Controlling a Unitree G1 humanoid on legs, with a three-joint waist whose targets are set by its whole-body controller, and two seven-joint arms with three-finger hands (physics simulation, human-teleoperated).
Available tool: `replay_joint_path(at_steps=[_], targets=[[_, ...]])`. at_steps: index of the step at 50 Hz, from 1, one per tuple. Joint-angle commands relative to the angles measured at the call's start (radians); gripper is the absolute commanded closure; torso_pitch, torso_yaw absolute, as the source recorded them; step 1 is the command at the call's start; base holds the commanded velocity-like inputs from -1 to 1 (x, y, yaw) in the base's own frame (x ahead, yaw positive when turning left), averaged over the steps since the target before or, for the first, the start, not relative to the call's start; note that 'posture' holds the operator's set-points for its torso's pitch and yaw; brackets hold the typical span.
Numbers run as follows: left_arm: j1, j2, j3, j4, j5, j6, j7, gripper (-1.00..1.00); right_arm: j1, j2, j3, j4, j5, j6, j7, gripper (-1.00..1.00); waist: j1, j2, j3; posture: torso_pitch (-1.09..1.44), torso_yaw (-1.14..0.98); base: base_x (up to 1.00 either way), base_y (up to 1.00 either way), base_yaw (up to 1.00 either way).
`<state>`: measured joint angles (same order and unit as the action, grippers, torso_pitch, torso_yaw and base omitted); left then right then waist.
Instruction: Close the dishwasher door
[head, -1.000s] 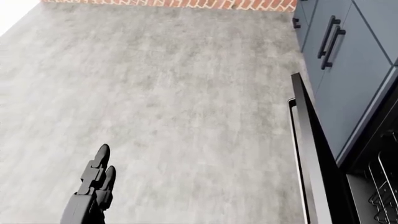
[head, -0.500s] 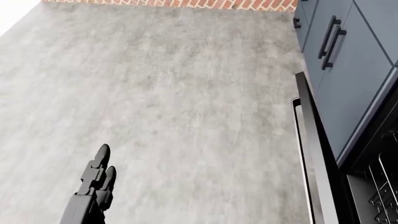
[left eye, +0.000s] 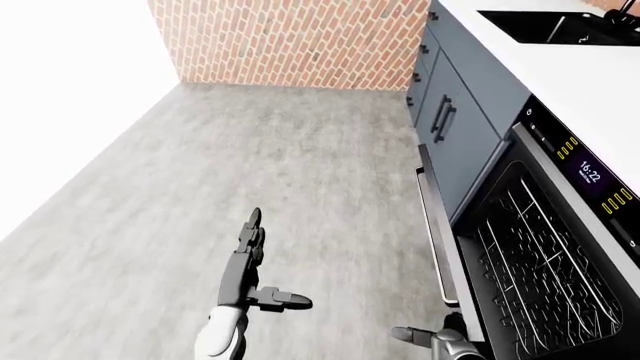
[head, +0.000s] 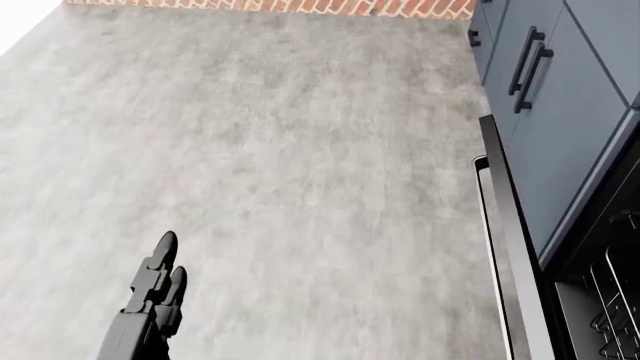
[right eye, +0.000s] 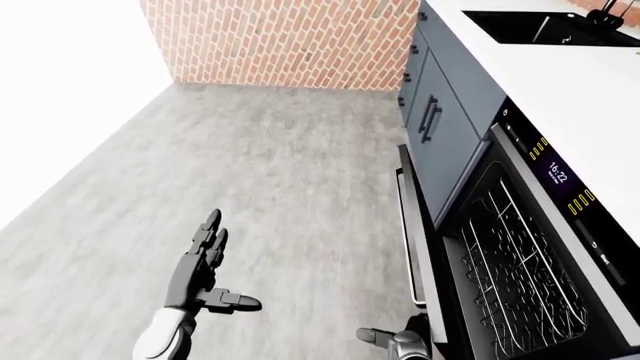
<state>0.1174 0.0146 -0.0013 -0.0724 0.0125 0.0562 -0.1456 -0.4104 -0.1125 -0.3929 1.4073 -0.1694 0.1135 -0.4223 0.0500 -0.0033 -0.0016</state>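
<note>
The dishwasher door (left eye: 432, 225) stands partly open on the right of the left-eye view, tipped out from the cabinet front, with its long handle facing the floor. Wire racks (left eye: 530, 262) show inside, under a control strip (left eye: 590, 174) with a lit clock. My right hand (left eye: 432, 341) is at the bottom edge against the door's outer face, thumb spread, mostly cut off. My left hand (left eye: 252, 251) is open and empty, fingers straight, out over the floor well left of the door. In the head view the door (head: 505, 247) shows edge-on.
Dark blue cabinets (left eye: 450, 120) with black handles run along the right under a white counter (left eye: 570, 67) with a black sink (left eye: 550, 26). A brick wall (left eye: 290, 41) closes the top. Grey floor (left eye: 250, 150) fills the left and middle.
In the head view the door's edge has shifted slightly to the right, toward the cabinet front. My left hand has not moved.
</note>
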Motion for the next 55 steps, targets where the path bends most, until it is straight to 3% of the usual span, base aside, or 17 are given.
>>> replay_joint_path(at_steps=[1,17,55], targets=[[-0.014,0.001,0.001,-0.043,-0.004,-0.029,0.000,-1.00,-0.001,-0.050,-0.021,-0.020,0.016,-0.001,-0.068,-1.00,-0.012,-0.008,-0.013,0.00,0.00,0.00,0.00,0.00],[-0.014,0.002,0.005,-0.045,-0.007,-0.029,-0.003,-1.00,-0.001,-0.055,-0.019,-0.020,0.023,0.003,-0.076,-1.00,-0.013,-0.007,-0.010,0.00,0.00,0.00,0.00,0.00],[-0.012,0.001,0.002,-0.050,-0.005,-0.026,0.000,-1.00,0.018,-0.082,-0.017,-0.020,0.011,0.057,-0.202,-1.00,-0.010,-0.011,-0.008,0.00,0.00,0.00,0.00,0.00]])
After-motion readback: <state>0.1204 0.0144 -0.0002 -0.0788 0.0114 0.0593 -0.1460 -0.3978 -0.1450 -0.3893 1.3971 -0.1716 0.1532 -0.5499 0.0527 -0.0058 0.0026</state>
